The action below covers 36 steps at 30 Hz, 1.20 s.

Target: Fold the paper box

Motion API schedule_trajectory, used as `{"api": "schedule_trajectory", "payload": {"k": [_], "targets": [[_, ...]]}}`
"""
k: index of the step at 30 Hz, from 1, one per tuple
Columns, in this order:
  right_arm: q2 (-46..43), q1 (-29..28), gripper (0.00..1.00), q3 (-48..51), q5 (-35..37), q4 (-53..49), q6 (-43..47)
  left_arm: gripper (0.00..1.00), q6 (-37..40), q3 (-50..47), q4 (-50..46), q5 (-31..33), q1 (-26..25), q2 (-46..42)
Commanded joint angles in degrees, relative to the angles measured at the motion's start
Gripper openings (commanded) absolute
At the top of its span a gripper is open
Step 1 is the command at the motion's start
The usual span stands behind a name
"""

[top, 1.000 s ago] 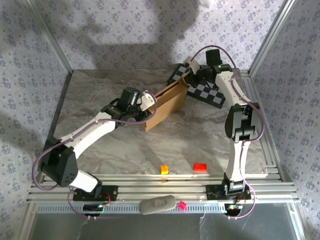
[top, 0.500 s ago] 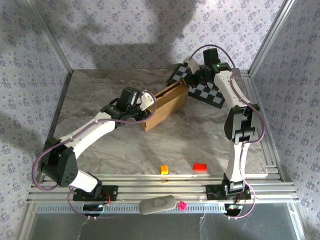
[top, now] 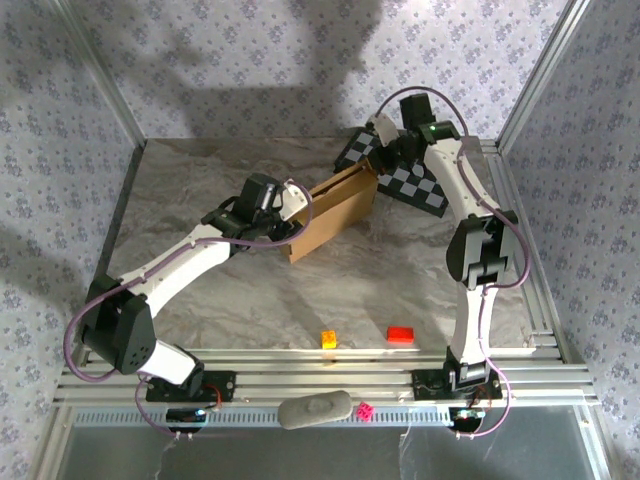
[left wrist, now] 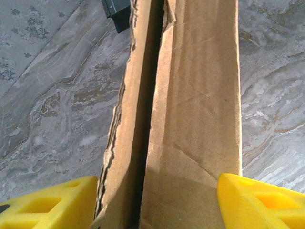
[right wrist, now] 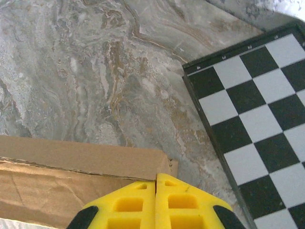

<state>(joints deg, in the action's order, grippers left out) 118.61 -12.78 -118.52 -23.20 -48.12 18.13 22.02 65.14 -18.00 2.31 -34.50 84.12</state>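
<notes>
The paper box [top: 335, 208] is brown corrugated cardboard, standing partly folded at the middle back of the table and running diagonally toward the far right. My left gripper [top: 288, 213] is at its near left end. In the left wrist view the box's upright walls [left wrist: 195, 109] with a dark slot between them sit between the yellow fingers [left wrist: 259, 202]; the left gripper [left wrist: 157, 185] is open wide around them. My right gripper [top: 385, 152] is at the far end, shut [right wrist: 156, 176], with its tips against the top corner of the box [right wrist: 86, 157].
A black-and-white checkered board [top: 412, 182] lies behind the box at the far right, also in the right wrist view [right wrist: 257, 114]. An orange block [top: 328, 338] and a red block [top: 401, 333] sit near the front edge. A grey object [top: 315, 410] lies on the front rails.
The left gripper's fingers have spread wider around the box's end. The right wrist has shifted slightly toward the back. The box has hardly moved.
</notes>
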Motion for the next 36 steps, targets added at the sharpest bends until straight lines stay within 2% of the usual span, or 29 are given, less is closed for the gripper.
{"api": "schedule_trajectory", "payload": {"k": [1,5,9,15,18,23,29,31,33,36], "targets": [[-1.58,-1.61,0.0,-1.71,1.67,-7.71,-4.88,0.69,0.24,1.78,-1.86,2.35,0.21,0.46],[-3.29,-2.48,0.0,0.22,3.56,-8.72,-7.07,0.77,-0.43,2.76,-1.94,2.27,0.7,0.2],[-5.78,-3.21,0.0,4.17,4.0,-7.93,-8.9,0.78,-0.88,3.74,-3.41,-1.17,1.08,0.5],[-6.79,-4.91,0.0,4.12,6.1,-10.37,-13.97,0.82,-0.63,4.15,-3.88,-1.02,1.23,-0.27],[-8.26,-5.81,0.0,6.04,6.22,-9.58,-14.89,0.84,0.19,5.54,-6.17,-3.78,1.63,-0.12],[-10.36,-6.71,0.0,9.76,6.35,-7.91,-16.26,0.78,0.13,7.28,-8.44,-4.61,1.67,1.2],[-10.99,-7.13,0.0,9.89,7.46,-8.72,-18.99,0.64,-0.31,10.65,-10.45,-5.85,1.59,3.27],[-10.94,-7.18,0.0,9.82,7.32,-8.94,-19.4,0.68,-0.36,11.73,-11.33,-6.48,1.17,4.08],[-10.94,-7.46,0.0,10.18,7.4,-9.02,-19.49,0.76,0.42,11.81,-10.94,-5.95,0.07,3.73],[-10.94,-7.7,0.0,10.51,7.34,-9.0,-19.64,0.81,1.83,11.65,-10.56,-4.07,-2.47,3.41]]}}
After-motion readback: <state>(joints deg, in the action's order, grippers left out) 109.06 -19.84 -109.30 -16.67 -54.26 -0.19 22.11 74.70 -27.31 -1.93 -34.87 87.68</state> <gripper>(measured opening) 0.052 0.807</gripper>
